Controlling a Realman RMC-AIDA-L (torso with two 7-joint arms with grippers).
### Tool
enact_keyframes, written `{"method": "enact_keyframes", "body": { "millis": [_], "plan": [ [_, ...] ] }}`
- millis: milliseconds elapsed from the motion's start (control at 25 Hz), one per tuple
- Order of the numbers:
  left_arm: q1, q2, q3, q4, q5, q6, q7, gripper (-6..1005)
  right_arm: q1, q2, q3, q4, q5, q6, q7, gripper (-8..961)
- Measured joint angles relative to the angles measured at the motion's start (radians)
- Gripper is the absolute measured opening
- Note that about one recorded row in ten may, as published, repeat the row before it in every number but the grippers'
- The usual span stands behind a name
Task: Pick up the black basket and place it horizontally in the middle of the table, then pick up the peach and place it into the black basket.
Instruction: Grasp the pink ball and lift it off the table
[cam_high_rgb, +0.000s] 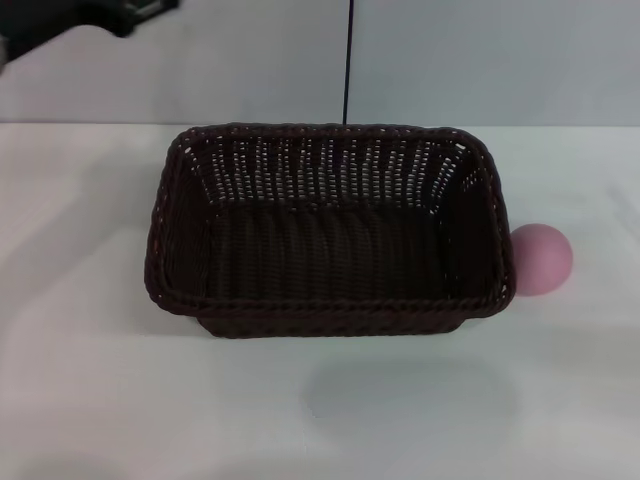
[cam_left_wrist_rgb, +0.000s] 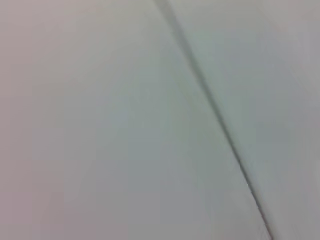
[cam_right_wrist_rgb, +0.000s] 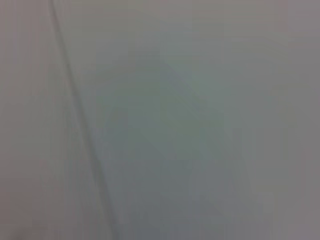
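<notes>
White table fills the foreground, with the black basket lying horizontally mid-table (seemingly placed) and the peach just beside its right end, not yet inside; neither gripper is visible, but the left is open and the right partly open.

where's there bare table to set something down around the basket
Bare table runs broad in front of the basket and along its left side. A narrower strip lies behind it, up to the wall. The right side is crowded: the peach sits right against the basket's right end, with bare table only beyond it.
</notes>
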Motion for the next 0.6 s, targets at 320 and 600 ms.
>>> {"method": "enact_keyframes", "body": {
  "millis": [320, 600],
  "plan": [
    [0.015, -0.001, -0.219, -0.375, -0.384, 0.344, 0.103, 736, 0.045, -0.013, 0.264, -0.616, -0.730, -0.235, 0.724, 610],
    [0.029, -0.004, -0.213, -0.547, -0.417, 0.382, 0.198, 740, 0.174, -0.021, 0.266, -0.730, -1.027, -0.345, 0.979, 610]
  ]
}}
